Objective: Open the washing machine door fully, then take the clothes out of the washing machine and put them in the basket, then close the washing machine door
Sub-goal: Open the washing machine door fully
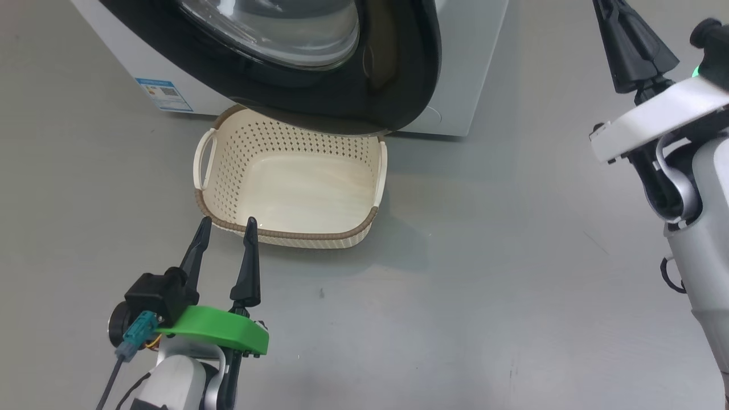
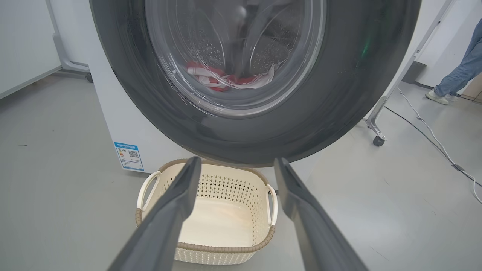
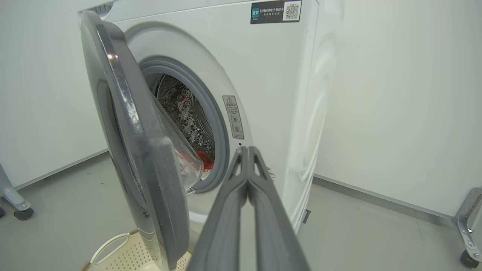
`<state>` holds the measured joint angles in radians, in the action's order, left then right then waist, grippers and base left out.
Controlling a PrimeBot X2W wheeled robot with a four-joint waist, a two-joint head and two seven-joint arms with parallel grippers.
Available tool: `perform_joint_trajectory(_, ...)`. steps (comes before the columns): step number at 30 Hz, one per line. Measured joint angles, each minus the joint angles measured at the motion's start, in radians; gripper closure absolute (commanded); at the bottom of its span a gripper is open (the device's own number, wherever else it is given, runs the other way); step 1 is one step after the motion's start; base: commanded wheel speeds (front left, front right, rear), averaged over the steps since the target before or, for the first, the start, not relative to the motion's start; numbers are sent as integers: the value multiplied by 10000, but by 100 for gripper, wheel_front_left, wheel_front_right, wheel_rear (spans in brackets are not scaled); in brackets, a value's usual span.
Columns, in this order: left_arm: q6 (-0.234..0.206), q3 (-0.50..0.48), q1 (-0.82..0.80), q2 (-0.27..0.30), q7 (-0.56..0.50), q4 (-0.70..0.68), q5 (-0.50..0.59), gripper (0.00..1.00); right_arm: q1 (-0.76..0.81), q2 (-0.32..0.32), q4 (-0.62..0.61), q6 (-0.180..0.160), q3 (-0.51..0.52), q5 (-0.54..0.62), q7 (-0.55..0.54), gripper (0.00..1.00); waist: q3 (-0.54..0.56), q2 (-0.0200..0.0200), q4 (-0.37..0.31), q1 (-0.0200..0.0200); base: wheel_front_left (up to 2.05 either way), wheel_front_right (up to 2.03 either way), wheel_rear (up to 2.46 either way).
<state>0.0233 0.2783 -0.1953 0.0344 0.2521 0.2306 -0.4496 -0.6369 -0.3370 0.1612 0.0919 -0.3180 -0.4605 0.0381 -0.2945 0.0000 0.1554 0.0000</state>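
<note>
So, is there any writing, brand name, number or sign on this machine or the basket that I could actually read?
Blue label, low on the washing machine front: QR code and fine print, too small to read.
Dark sticker, upper front of the machine: QR code, green logo, white Chinese characters, too blurred to quote.
Warning label, beside the drum opening: triangle warning sign on top; the text beneath is too small.
No text can be quoted.

My left gripper has two long black tapering fingers above a bright green curved bracket, a black camera block and a teal connector with a grey cable. My right gripper looks dark grey; behind it sit a white plate, a green light and a pale grey forearm.
</note>
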Motion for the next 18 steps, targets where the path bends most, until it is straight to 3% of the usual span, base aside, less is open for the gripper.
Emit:
perform_joint_trajectory(4,77,155,-239,-2,0,4,-151,0,-732,209,203,82,96,-671,-573,100,-323,0,269,0,0,0,0)
perform_joint_trajectory(8,82,322,-546,-10,2,2,-282,0,-1222,692,612,115,589,-2096,-1283,100,-601,0,573,0,0,0,0)
perform_joint_trajectory(14,82,407,-728,-17,0,-10,-497,0,-1730,2132,1434,92,1553,-5147,-2809,100,-995,0,1007,0,0,0,0)
perform_joint_trajectory(18,81,437,-811,-19,2,35,-604,0,-2320,2301,1912,-215,2094,-6228,-3659,100,-1195,0,1259,0,0,0,0)
